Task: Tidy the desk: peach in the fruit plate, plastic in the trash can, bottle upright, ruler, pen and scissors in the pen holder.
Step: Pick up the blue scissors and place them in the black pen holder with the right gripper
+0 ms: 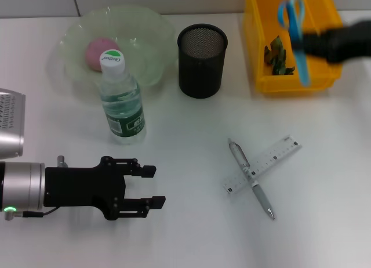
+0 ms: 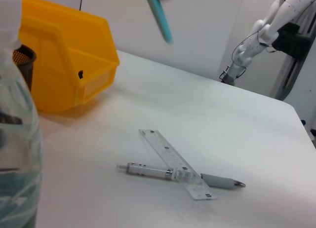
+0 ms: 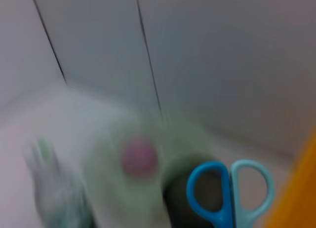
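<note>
Head view: right gripper point(image 1: 310, 40) raised over the yellow bin point(image 1: 330, 82) at the far right of the white table point(image 1: 191, 233), clamped on blue scissors point(image 1: 295, 33); handles up and away from the robot, blades slanting down across the bin. Crumpled green plastic point(image 1: 277, 56) lying inside the bin. Black mesh pen holder point(image 1: 202, 60) standing just left of the bin, no ruler, pen or scissors visible inside. Pale green fruit plate point(image 1: 75, 39) at far left, pink peach point(image 1: 99, 52) resting in it. Water bottle point(image 1: 120, 100) upright, white cap on, at the near edge of the plate. Clear ruler point(image 1: 279, 152) and silver pen point(image 1: 258, 192) lying crossed on the table, right of centre, nearer the robot than the holder; which lies on top not readable from this angle. Left gripper point(image 1: 153, 187) low at near left, fingers parted, nothing between them, pointing toward the crossed pair and well apart from it.

Left wrist view: ruler point(image 2: 163, 151) seen lying over the pen point(image 2: 148, 170); bottle point(image 2: 17, 154) close at the frame edge; scissor blade tip point(image 2: 160, 18) hanging above the table near the bin point(image 2: 54, 65).

Right wrist view: heavily blurred; scissor handles point(image 3: 229, 188) in front, pen holder point(image 3: 177, 208) behind them, peach point(image 3: 139, 156) and bottle point(image 3: 54, 198) as smears.
</note>
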### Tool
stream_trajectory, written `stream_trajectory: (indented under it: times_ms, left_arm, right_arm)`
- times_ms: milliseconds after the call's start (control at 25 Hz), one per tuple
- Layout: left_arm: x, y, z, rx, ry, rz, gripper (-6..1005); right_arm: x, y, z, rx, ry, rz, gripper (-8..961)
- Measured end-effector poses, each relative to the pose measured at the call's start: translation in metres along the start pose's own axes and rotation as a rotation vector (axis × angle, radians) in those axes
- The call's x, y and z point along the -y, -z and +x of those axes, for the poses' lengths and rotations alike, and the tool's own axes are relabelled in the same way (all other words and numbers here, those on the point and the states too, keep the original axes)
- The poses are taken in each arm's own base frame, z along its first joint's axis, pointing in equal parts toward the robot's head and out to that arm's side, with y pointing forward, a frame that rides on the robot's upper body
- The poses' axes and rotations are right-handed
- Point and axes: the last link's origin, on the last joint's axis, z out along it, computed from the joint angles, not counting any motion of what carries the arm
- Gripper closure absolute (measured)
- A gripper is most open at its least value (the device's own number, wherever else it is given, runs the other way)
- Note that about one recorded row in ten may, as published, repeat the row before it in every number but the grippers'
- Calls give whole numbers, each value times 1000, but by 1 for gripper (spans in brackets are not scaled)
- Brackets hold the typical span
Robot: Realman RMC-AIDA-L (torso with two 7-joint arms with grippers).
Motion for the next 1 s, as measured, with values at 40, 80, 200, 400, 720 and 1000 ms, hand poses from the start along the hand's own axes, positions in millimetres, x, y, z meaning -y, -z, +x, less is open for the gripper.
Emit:
stream_trajectory:
  times_ms: [40, 80, 200, 400, 720, 1000]
  left_arm:
    - [0, 0, 0, 0, 0, 0, 318]
    - [0, -1, 0, -1, 5, -1, 318]
    - [0, -1, 0, -2, 13, 0, 318]
    - [1, 0, 2, -9, 23, 7, 318]
    - [1, 1, 2, -15, 27, 11, 319]
    - [1, 2, 2, -19, 28, 16, 319]
  right_arm:
    - [4, -4, 1, 87, -12, -34, 726]
    - [11, -13, 3, 239, -45, -103, 725]
    - [19, -29, 10, 352, -90, -154, 724]
    - [25, -78, 25, 458, -126, -174, 721]
    - [14, -135, 26, 366, -78, -107, 717]
    - [9, -147, 27, 301, -58, -102, 714]
